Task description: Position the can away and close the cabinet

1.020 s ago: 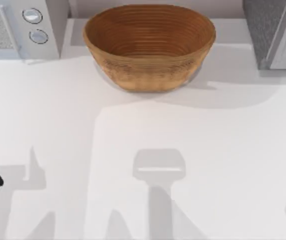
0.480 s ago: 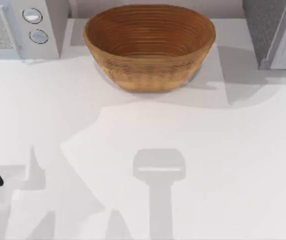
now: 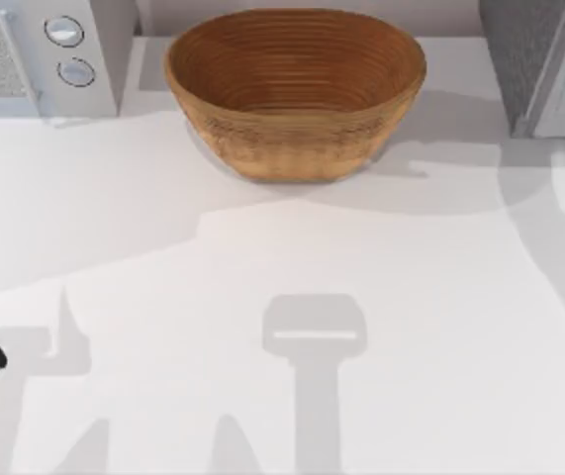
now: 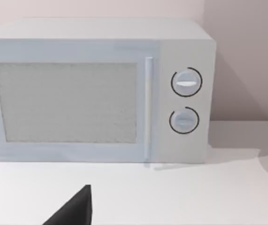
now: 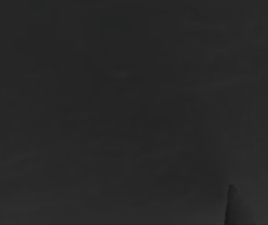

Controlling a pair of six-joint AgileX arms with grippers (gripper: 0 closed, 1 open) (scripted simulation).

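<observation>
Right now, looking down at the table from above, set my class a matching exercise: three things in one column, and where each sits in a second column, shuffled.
Things
1. wicker basket
2. microwave
3. grey cabinet

Places
A. far right corner of the table
B. far left corner of the table
C. middle of the far edge

Pairs: 1-C, 2-B, 3-A

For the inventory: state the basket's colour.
Warm brown wicker basket, ribbed in rings; clearest in the top view.
</observation>
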